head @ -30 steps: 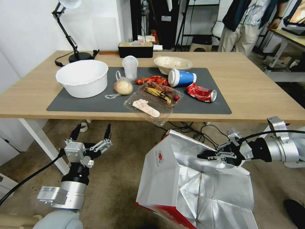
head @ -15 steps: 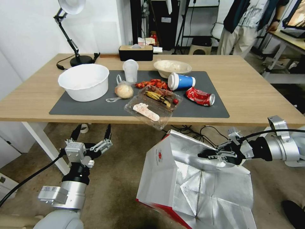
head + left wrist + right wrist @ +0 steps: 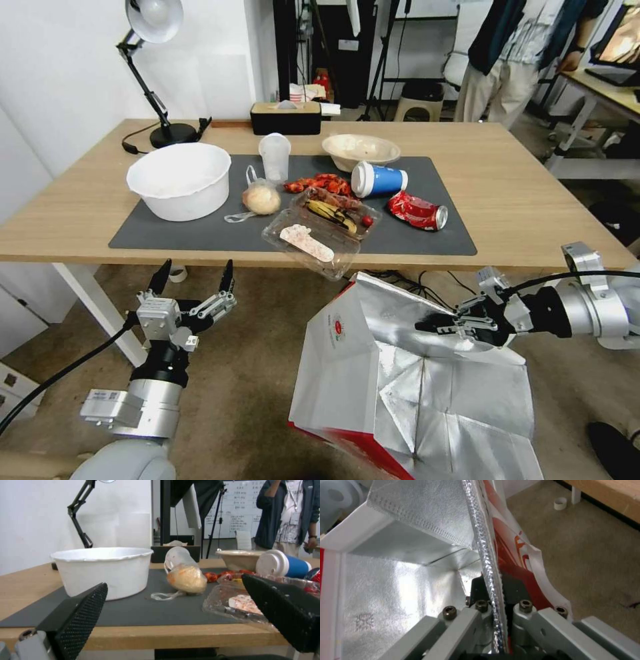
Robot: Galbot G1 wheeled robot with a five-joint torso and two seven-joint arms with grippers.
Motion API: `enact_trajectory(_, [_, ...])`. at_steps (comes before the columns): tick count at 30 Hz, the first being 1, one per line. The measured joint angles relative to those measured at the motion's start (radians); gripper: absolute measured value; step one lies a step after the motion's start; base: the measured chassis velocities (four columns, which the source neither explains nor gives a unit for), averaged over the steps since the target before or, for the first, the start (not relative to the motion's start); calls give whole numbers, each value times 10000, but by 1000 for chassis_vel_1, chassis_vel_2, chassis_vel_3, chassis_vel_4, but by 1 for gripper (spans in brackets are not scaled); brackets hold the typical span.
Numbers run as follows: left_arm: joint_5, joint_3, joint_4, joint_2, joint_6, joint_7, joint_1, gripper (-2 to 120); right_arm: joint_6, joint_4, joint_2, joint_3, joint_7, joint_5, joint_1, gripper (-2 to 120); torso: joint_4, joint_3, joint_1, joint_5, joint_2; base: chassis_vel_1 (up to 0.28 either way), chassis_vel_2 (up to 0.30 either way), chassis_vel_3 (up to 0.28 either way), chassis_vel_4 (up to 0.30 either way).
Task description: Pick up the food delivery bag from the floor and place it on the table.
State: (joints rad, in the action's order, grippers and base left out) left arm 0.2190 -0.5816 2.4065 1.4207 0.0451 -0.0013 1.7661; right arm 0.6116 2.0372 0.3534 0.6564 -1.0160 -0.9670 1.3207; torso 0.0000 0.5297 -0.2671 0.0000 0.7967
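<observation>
The right gripper [image 3: 437, 327] pinches the foil-lined rim of the food delivery bag [image 3: 400, 380], its fingers pressed together on the wall's edge; the bag hangs open below and to the left of that claw, above the floor [image 3: 253, 373] and just in front of the table [image 3: 533, 200]. The left gripper [image 3: 193, 280] hovers well to the bag's left, fingers spread wide and empty, pointing at the table edge.

food delivery bag [image 3: 373, 373] before the table [image 3: 533, 193], right of left hand [image 3: 193, 283], bowl [image 3: 179, 179] on mat [image 3: 200, 230]
</observation>
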Motion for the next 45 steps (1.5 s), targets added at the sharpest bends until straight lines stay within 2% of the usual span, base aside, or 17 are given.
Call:
enact_trajectory(14, [12,6,-26,-3,0,14,-16,100,-17,-20,-7,-34,1,1,-21,0,0,292,-216,0,509,0,0,0,0])
enact_trajectory(16, [51,3,-26,-3,-18,45,-13,100,-23,-25,-17,-35,3,0,-26,0,0,407,-301,0,708,0,0,0,0])
enact_trajectory(29, [143,-8,37,2,-38,2,26,100,-46,-19,16,-34,21,-7,-6,0,0,724,-551,0,1281,0,0,0,0])
enact_trajectory(45, [198,-46,139,31,-98,3,41,100,-47,56,-59,-8,20,-46,-29,0,0,716,-565,0,1283,0,0,0,0])
